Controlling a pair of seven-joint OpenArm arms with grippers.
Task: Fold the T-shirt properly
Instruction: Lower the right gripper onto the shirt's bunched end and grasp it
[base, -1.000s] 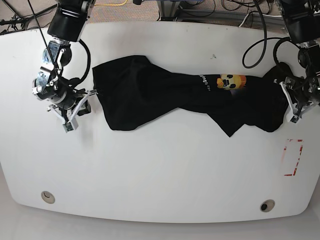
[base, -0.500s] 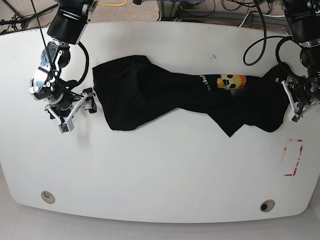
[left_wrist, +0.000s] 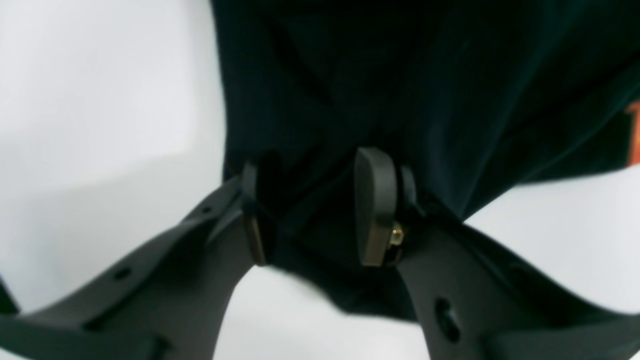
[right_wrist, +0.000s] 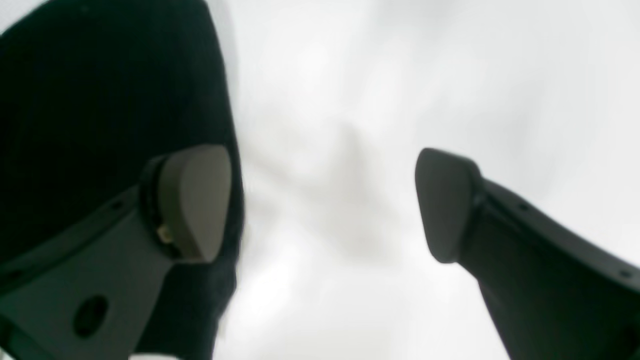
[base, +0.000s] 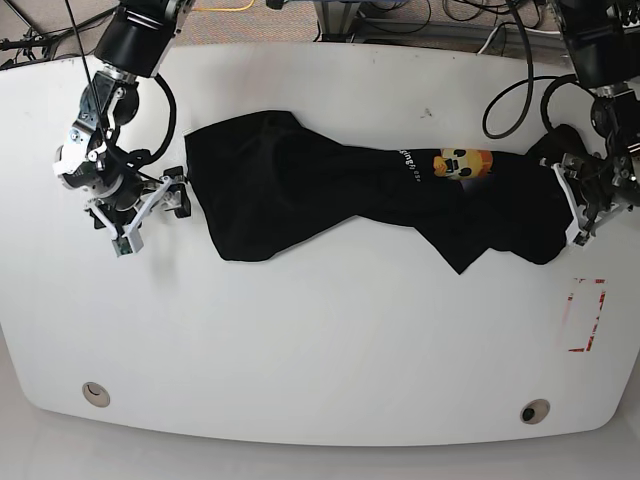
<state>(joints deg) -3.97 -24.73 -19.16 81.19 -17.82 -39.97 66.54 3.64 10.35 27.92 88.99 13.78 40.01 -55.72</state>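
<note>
A white worktop (base: 320, 340) with rounded corners is filling the base view, with carpet and cables showing beyond its far edge. The T-shirt (base: 370, 195) is lying bunched in a long band across the far half of the worktop, running from near the one side edge to near the other, its yellow-orange cartoon face (base: 462, 163) and a line of small white lettering facing up. The left gripper (left_wrist: 315, 215) is working at the end of the shirt nearest the side edge with the red mark; in the left wrist view its jaws are standing at a narrow gap above the black cloth with nothing pinched between the fingers (left_wrist: 375, 205), and the cloth is lying beneath them in loose creases. The right gripper (right_wrist: 320, 205) is sitting at the opposite end, near the other side edge; its jaws are spread wide with only bare white worktop showing between them, and one finger (right_wrist: 192, 200) is overlapping the edge of the black cloth, though whether it is touching is unclear. A red rectangular outline (base: 586, 315) is marking the worktop near the left gripper's side edge. Two round fittings (base: 96, 393) are sitting near the near edge, one toward each corner.
</note>
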